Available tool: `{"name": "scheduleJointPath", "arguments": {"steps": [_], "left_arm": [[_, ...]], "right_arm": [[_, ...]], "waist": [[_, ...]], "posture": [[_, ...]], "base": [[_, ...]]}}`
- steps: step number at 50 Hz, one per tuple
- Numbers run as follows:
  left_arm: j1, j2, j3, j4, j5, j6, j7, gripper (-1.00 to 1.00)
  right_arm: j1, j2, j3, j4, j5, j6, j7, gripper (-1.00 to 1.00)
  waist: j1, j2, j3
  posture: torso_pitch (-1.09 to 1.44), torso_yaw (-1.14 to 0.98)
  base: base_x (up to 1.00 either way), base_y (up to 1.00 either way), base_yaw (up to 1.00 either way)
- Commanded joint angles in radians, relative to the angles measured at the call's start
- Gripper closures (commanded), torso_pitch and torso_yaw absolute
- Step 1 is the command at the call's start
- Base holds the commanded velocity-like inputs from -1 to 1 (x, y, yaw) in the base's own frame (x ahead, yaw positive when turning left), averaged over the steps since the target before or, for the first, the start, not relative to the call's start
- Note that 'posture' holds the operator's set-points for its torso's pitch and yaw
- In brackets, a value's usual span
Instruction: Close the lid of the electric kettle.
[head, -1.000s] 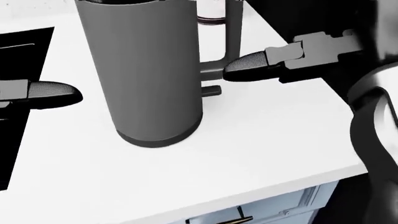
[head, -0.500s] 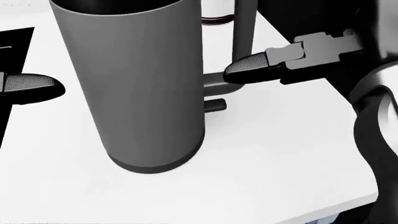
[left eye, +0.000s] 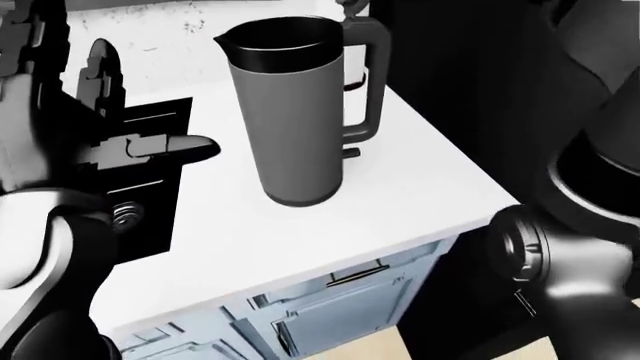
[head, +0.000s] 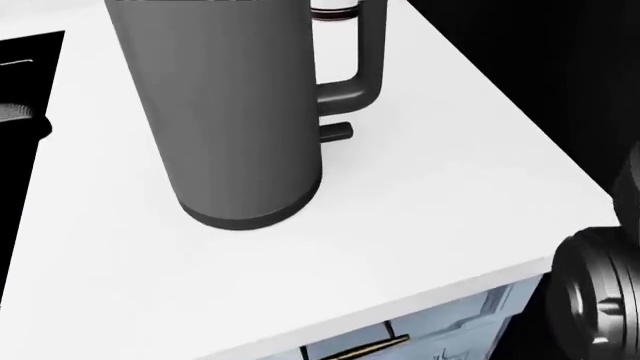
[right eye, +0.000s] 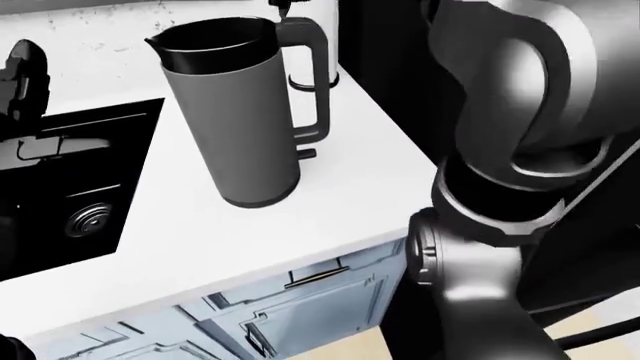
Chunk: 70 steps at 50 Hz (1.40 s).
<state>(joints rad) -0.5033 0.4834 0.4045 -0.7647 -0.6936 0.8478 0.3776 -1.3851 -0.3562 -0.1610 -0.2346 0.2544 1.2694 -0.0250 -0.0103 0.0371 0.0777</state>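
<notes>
electric kettle (left eye: 295, 112) stands upright on white bench (left eye: 400, 187), handle to view right, top rim open and dark. left hand (left eye: 150, 146) hovers left of kettle, apart from it, fingers spread. right hand: only the arm shows at right; state cannot be told. black sink (right eye: 70, 195) at left.

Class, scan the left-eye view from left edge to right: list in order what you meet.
Left hand → black sink → electric kettle → white counter → robot's right arm.
</notes>
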Motion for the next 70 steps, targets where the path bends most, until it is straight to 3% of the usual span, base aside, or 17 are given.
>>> {"name": "scheduleJointPath", "arguments": {"steps": [1, 6, 13, 17, 22, 30, 31, 32, 38, 44, 52, 53, 63, 66, 70], "left_arm": [[-0.02, 0.014, 0.015, -0.01, 0.015, -0.038, -0.011, -1.0], [-0.01, 0.017, -0.015, 0.002, 0.061, -0.045, -0.033, -1.0], [-0.003, -0.007, -0.015, 0.014, 0.085, -0.047, -0.068, -1.0], [0.031, -0.036, -0.062, 0.067, 0.179, -0.101, -0.114, -1.0], [0.033, -0.069, -0.066, 0.102, 0.231, -0.118, -0.145, -1.0], [0.02, -0.075, -0.033, 0.073, 0.225, -0.072, -0.15, -1.0], [0.003, -0.063, 0.007, 0.054, 0.197, -0.035, -0.141, -1.0], [0.001, -0.059, 0.012, 0.049, 0.189, -0.028, -0.137, -1.0], [0.003, -0.055, 0.005, 0.069, 0.189, -0.04, -0.132, -1.0], [0.002, -0.05, 0.006, 0.073, 0.18, -0.043, -0.127, -1.0], [0.003, -0.047, 0.005, 0.073, 0.175, -0.043, -0.122, -1.0], [0.004, -0.054, -0.023, 0.077, 0.184, -0.052, -0.124, -1.0], [0.003, -0.061, -0.025, 0.075, 0.193, -0.05, -0.13, -1.0], [0.05, -0.085, -0.022, 0.062, 0.19, -0.062, -0.143, -1.0], [0.035, -0.069, -0.014, 0.117, 0.215, -0.093, -0.163, -1.0]], "right_arm": [[-0.071, -0.011, -0.004, 0.054, 0.013, -0.047, 0.004, -1.0], [-0.154, -0.017, 0.008, 0.259, 0.028, -0.089, 0.009, -1.0], [-0.244, -0.01, 0.025, 0.482, 0.037, -0.131, 0.033, -1.0], [-0.324, -0.003, 0.048, 0.642, 0.013, -0.199, 0.074, -1.0], [-0.401, 0.011, 0.053, 0.808, -0.013, -0.263, 0.116, -1.0], [-0.431, 0.026, 0.051, 0.868, -0.032, -0.275, 0.136, -1.0], [-0.494, 0.056, 0.07, 0.976, -0.035, -0.276, 0.163, -1.0], [-0.509, 0.058, 0.07, 1.008, -0.043, -0.291, 0.171, -1.0], [-0.574, 0.099, 0.076, 1.155, -0.08, -0.368, 0.21, -1.0], [-0.576, 0.139, 0.074, 1.199, -0.096, -0.393, 0.233, -1.0], [-0.576, 0.141, 0.069, 1.199, -0.104, -0.393, 0.237, -1.0], [-0.525, 0.183, 0.071, 1.25, -0.105, -0.466, 0.237, -1.0], [-0.53, 0.187, 0.069, 1.277, -0.115, -0.484, 0.243, -1.0], [-0.487, 0.225, 0.086, 1.181, -0.112, -0.4, 0.234, -1.0], [-0.504, 0.29, 0.124, 1.214, -0.133, -0.42, 0.295, -1.0]], "waist": [[0.0, 0.004, -0.021], [0.001, 0.005, -0.021], [0.003, 0.006, -0.026], [0.003, 0.009, -0.029], [0.002, 0.012, -0.035], [0.001, 0.008, -0.038], [0.001, 0.007, -0.038], [0.001, 0.009, -0.042], [-0.007, 0.023, -0.038], [-0.012, 0.03, -0.035], [-0.013, 0.028, -0.033], [-0.012, 0.028, -0.033], [-0.012, 0.029, -0.035], [-0.009, 0.029, -0.034], [-0.009, 0.033, -0.038]], "posture": [[0.0, 0.0], [0.0, 0.0], [0.0, 0.0], [0.0, 0.0], [0.0, 0.0], [0.0, 0.0], [0.0, 0.0], [0.0, 0.0], [0.0, 0.0], [0.0, 0.0], [0.0, 0.0], [0.0, 0.0], [0.0, 0.0], [0.0, 0.0], [0.0, 0.0]], "base": [[0.0, 0.0, 0.0], [0.0, 0.0, 0.0], [0.0, 0.0, 0.0], [0.0, 0.0, 0.0], [0.0, 0.0, 0.0], [0.0, 0.0, 0.0], [0.0, 0.0, 0.0], [0.0, 0.0, 0.0], [0.0, 0.0, 0.0], [0.0, 0.0, 0.0], [0.0, 0.0, 0.0], [0.0, 0.0, 0.0], [0.0, 0.0, 0.0], [0.0, 0.0, 0.0], [0.0, 0.0, 0.0]]}}
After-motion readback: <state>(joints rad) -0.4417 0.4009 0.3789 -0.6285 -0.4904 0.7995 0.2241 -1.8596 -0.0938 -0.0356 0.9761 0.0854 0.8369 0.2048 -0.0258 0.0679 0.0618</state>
